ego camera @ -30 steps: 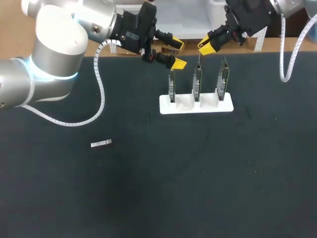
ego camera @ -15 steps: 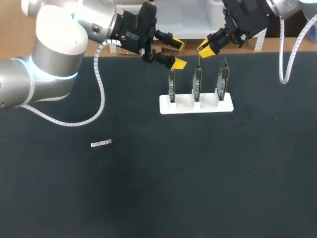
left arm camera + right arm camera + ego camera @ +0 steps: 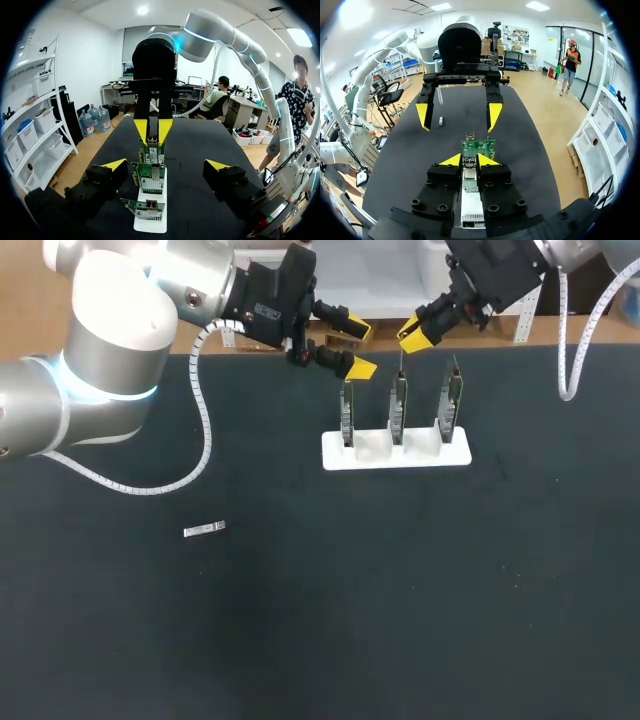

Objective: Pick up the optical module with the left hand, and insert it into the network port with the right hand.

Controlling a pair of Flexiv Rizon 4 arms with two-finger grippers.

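The optical module (image 3: pixel 204 530), a small silver bar, lies flat on the black table (image 3: pixel 320 620) at its left; it also shows beyond my left arm's fingers as a small module (image 3: pixel 440 121). Three green network cards (image 3: pixel 398 405) stand upright in a white holder (image 3: pixel 335 455). My left gripper (image 3: pixel 358 348) hangs wide open and empty above the table's far edge, just left of the cards (image 3: pixel 148 177). My right gripper (image 3: pixel 414 337) hovers above the middle and right cards, its yellow tips (image 3: pixel 485 159) a narrow gap apart with another optical module held between them. The two grippers face each other over the holder.
The holder (image 3: pixel 150 225) sits right of centre towards the table's far side. A white cable (image 3: pixel 205 430) loops from my left arm over the table's left part. The dark surface runs bare to the near edge.
My right gripper has drifted slightly left and down above the cards. The left arm, the module and the holder have stayed put.
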